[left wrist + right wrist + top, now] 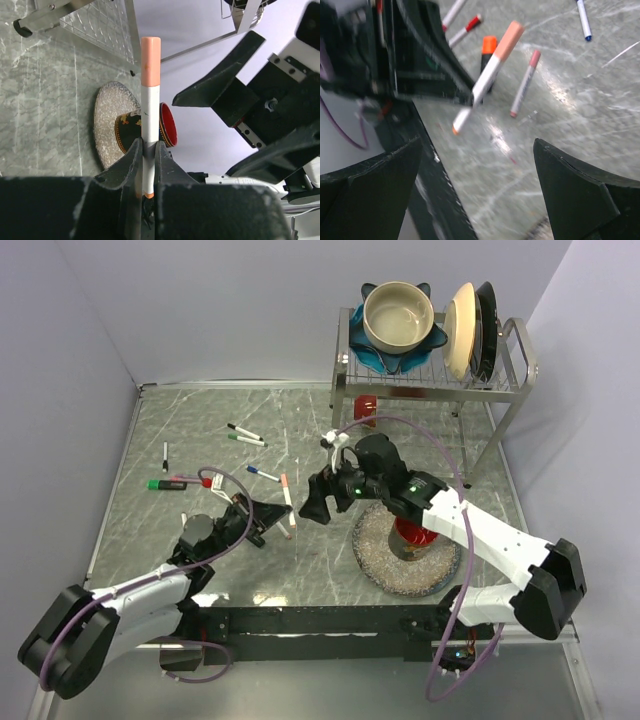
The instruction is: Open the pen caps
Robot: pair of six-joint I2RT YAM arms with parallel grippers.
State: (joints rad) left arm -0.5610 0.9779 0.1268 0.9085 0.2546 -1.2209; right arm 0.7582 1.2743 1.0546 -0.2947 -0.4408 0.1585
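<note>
Left gripper (148,148) of mine clamped low on white marker (149,115), peach cap (150,60) on, sticking up at 12 o'clock. My right gripper (476,160) gapes at 3 o'clock, clear of the cap. Risk: an off-axis pull drags the barrel through my thin pinch and the cap never pops.

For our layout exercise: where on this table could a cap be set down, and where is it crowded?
Free: back-left corner behind the markers; near strip between left gripper and speckled plate. Crowded: mid-table, by the right gripper.
</note>
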